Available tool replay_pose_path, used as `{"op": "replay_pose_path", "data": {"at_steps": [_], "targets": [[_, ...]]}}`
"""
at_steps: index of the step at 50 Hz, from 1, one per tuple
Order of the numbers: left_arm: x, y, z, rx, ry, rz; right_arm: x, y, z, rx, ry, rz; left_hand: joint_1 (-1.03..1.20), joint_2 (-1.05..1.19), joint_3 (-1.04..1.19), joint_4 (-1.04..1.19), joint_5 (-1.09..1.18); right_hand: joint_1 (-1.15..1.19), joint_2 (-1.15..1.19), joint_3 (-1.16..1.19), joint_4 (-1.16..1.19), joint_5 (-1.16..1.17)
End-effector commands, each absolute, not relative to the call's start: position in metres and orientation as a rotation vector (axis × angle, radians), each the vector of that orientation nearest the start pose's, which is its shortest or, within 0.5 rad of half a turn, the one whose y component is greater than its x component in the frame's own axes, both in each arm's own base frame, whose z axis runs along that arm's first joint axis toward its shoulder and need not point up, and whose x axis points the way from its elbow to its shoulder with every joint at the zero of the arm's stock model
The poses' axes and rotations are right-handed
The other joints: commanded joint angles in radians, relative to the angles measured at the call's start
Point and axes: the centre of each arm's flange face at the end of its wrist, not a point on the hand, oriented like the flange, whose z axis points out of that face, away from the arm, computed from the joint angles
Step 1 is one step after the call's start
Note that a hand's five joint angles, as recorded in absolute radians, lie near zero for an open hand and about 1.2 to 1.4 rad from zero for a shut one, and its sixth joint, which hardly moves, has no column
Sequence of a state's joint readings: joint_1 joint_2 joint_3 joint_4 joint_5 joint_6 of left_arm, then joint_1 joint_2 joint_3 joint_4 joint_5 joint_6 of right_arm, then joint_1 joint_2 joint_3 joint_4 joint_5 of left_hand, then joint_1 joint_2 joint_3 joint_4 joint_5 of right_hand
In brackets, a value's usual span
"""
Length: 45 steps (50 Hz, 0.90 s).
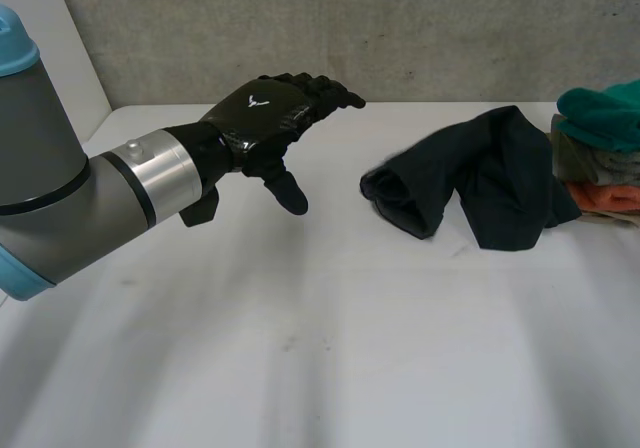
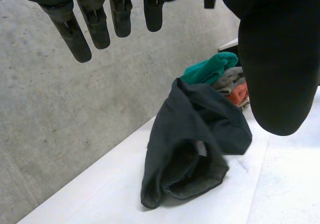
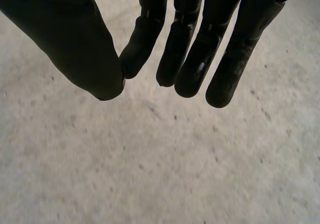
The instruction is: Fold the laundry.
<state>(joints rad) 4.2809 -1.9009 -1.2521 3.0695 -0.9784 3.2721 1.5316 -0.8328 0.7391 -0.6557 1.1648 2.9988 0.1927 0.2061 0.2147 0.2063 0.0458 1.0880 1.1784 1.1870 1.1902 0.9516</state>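
Currently, the right hand is moving. White table [image 1: 300, 368] runs back to a grey concrete wall [image 1: 350, 28]. The grey left arm with a light-blue cap [image 1: 60, 198] reaches in over the table's left half.

The crumpled dark charcoal garment [image 1: 480, 183] lies on the table's right half, toward the wall. Just beside it, at the table's right edge, sits a small stack of teal, grey and orange clothes [image 1: 605, 148]; the garment's far edge appears to touch the stack.

Left hand [image 1: 265, 113]: above the table, well apart from the garment. Its fingers are straight and spread, the thumb stands off, and it holds nothing. Right hand [image 3: 197, 54]: fingers partly curled, thumb close to the forefinger, nothing held, over a bare speckled surface.

Progress (judgement): the coloured stack looks like finished pieces, though I cannot tell how neatly they are folded. The dark garment has not been started. It is neither spread flat nor grasped, so reaching, flattening and every fold remain.

Garment appearance: one heap, humped in the middle. The end nearer the left hand is rolled over on itself into an open tube. A small pale tag shows inside that roll in the left wrist view. The cloth looks soft and limp, probably knit. A hemmed opening and a lower corner show from here.
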Motion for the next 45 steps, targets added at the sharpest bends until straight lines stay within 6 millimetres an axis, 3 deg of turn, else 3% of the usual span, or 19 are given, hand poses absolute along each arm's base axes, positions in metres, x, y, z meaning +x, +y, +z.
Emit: {"op": "replay_pose_path", "data": {"at_steps": [1, 2, 8, 12, 16, 28, 31, 33, 45], "targets": [[-0.316, -0.252, 0.286, -0.998, -1.678, 1.619, 0.137, -0.508, 0.298, -0.67, 1.383, -2.711, 0.05, 0.037, 0.028, 0.037, 0.023, -0.129, -0.219, -0.227, -0.231, -0.167], [-0.316, -0.251, 0.285, -0.997, -1.682, 1.617, 0.139, -0.498, 0.293, -0.679, 1.424, -2.668, 0.05, 0.037, 0.028, 0.037, 0.023, -0.564, -0.655, -0.663, -0.666, -0.602], [-0.316, -0.247, 0.277, -0.996, -1.704, 1.589, 0.147, -0.459, 0.277, -0.736, 1.526, -2.535, 0.05, 0.037, 0.028, 0.037, 0.023, -0.909, -0.999, -1.008, -1.011, -0.947], [-0.319, -0.243, 0.275, -1.003, -1.704, 1.573, 0.156, -0.436, 0.259, -0.808, 1.579, -2.425, 0.05, 0.037, 0.028, 0.037, 0.023, -0.914, -1.004, -1.012, -1.016, -0.952], [-0.322, -0.239, 0.272, -1.008, -1.704, 1.561, 0.16, -0.42, 0.254, -0.962, 1.621, -2.394, 0.053, 0.04, 0.031, 0.039, 0.025, -0.914, -1.004, -1.012, -1.016, -0.952], [-0.339, -0.236, 0.251, -0.95, -1.785, 1.61, 0.158, -0.4, 0.225, -1.361, 2.003, -2.202, 0.047, 0.034, 0.025, 0.034, 0.02, -0.914, -1.004, -1.012, -1.016, -0.952], [-0.338, -0.239, 0.247, -0.907, -1.812, 1.63, 0.179, -0.392, 0.219, -1.47, 1.939, -2.199, 0.047, 0.034, 0.025, 0.034, 0.02, -0.914, -1.004, -1.012, -1.016, -0.952], [-0.336, -0.24, 0.243, -0.89, -1.831, 1.646, 0.204, -0.382, 0.22, -1.564, 1.831, -2.21, 0.047, 0.034, 0.025, 0.034, 0.02, -0.914, -1.004, -1.012, -1.016, -0.952], [-0.328, -0.237, 0.233, -0.874, -1.863, 1.649, 0.278, -0.371, 0.195, -1.714, 1.497, -2.3, 0.047, 0.034, 0.025, 0.034, 0.02, -0.914, -1.004, -1.012, -1.016, -0.952]]}}
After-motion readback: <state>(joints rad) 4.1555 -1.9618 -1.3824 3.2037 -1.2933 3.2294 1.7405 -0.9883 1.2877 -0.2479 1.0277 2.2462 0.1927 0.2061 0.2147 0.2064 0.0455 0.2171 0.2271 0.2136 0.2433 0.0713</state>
